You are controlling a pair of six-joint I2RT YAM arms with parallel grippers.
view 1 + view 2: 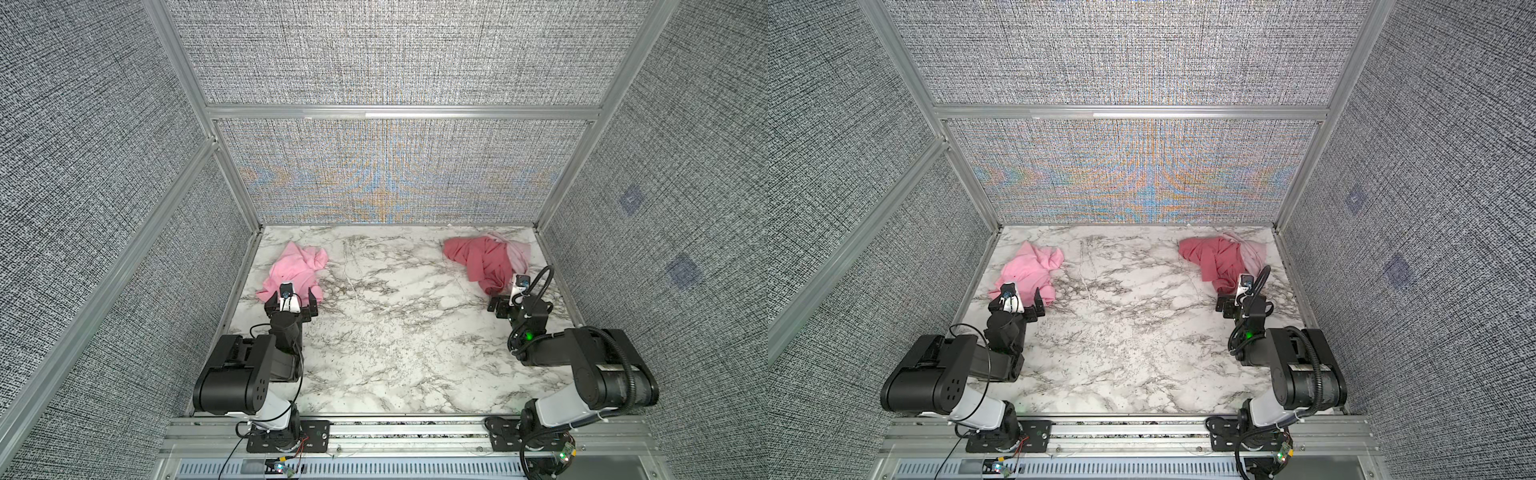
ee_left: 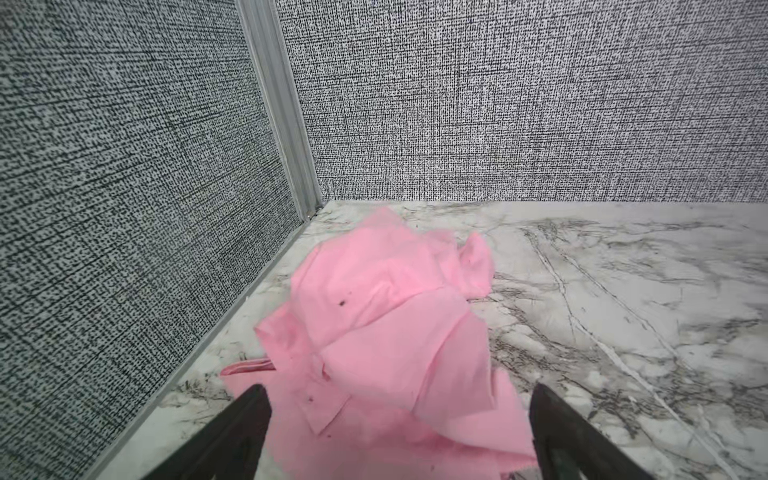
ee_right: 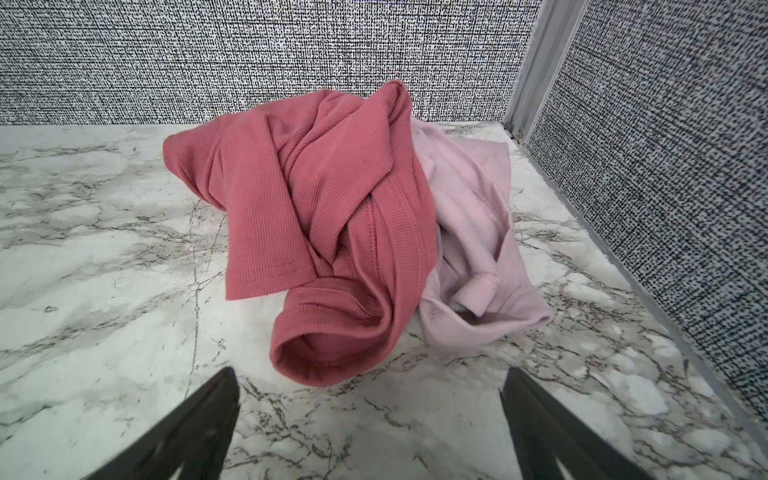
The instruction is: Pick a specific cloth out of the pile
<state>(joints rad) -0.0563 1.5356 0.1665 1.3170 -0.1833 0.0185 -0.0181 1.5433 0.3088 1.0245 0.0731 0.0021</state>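
Left tool (image 1: 291,302) stood released, jaws wide over the near edge of the cloth (image 1: 296,266), which lay crumpled at the far left of the desk (image 1: 395,332). Right tool (image 3: 370,376), likewise released, faced the pile (image 1: 486,257) at far right: rose-red cloth (image 3: 324,216) touching pale pink cloth (image 3: 478,232).

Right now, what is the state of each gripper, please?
Left gripper: open, holding nothing, at the edge of the bright pink cloth.
Right gripper: open, holding nothing.

On my end both arms r reaching fwd n low, left gripper (image 1: 293,295) n right gripper (image 3: 370,376) both w/ jaws spread wide.
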